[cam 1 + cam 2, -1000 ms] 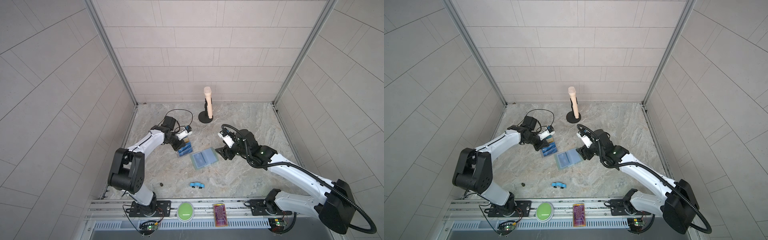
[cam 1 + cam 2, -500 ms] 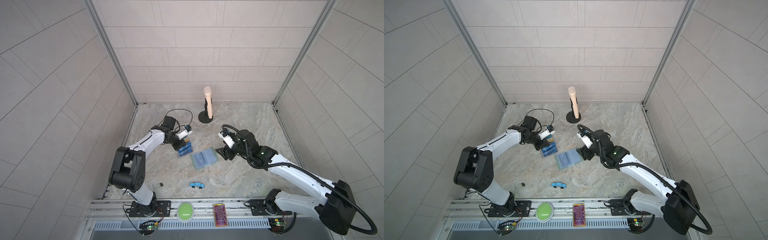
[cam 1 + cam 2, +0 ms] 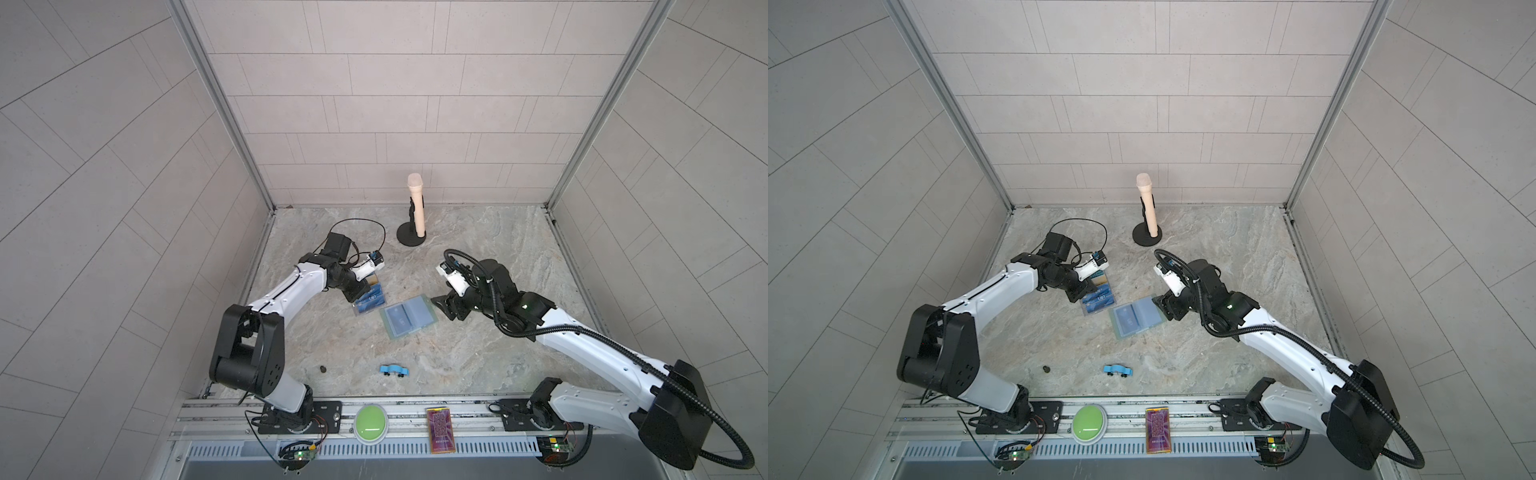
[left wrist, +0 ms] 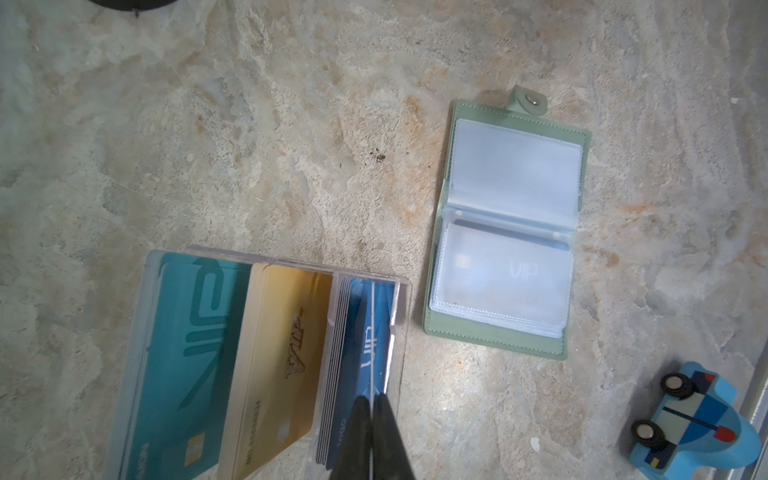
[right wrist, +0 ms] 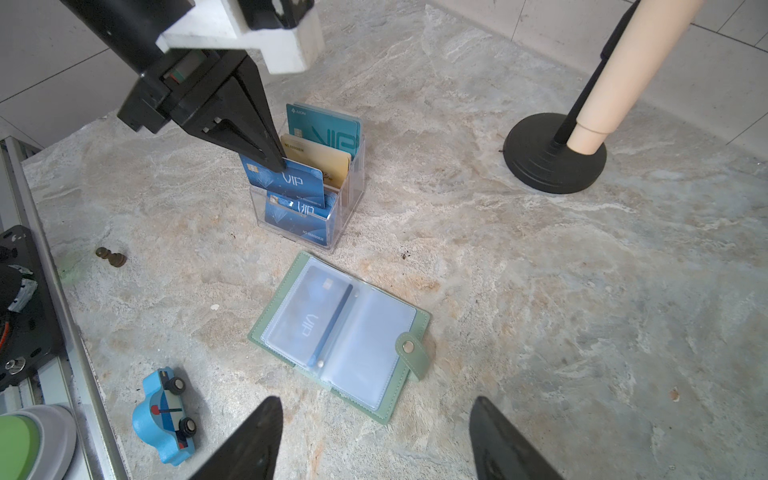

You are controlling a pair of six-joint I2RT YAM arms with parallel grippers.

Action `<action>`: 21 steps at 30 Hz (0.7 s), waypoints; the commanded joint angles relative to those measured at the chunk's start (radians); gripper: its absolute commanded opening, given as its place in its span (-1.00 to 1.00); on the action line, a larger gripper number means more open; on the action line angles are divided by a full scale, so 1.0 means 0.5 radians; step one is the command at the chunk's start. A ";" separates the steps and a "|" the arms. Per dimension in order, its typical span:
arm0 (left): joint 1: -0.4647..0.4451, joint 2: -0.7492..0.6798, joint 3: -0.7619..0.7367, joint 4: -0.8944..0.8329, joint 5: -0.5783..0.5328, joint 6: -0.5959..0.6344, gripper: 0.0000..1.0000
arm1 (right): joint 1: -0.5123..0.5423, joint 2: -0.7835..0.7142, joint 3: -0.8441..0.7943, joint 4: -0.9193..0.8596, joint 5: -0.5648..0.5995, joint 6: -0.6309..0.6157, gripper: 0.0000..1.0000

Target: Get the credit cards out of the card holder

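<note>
Left pincer [image 5: 277, 166], clenched on the top edge of a blue card [image 5: 291, 183], holds it upright at the front slot of the clear stand [image 5: 347, 208], just beside the card holder [image 5: 266, 328]. Right pincer [image 3: 444, 308], released and wide, hovers by the card holder's snap tab [image 5: 409, 349], seemingly touching nothing. Card holder lies open and flat; one sleeved card [image 5: 309, 311] shows through the page away from the tab. Lower your blue card straight and let go only once it seats, lest the stand tip. Next, pin the tab page and draw the sleeved card along its sleeve.
</note>
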 commanded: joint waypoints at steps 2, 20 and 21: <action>-0.016 -0.027 -0.011 -0.047 -0.025 0.050 -1.00 | -0.007 -0.029 -0.003 0.013 -0.015 -0.013 0.47; -0.013 0.088 -0.082 0.150 0.004 -0.034 -0.97 | -0.007 -0.052 -0.014 0.031 -0.050 -0.017 0.47; -0.013 0.098 -0.081 0.153 0.010 -0.039 -0.97 | -0.007 -0.052 -0.010 0.033 -0.049 -0.015 0.48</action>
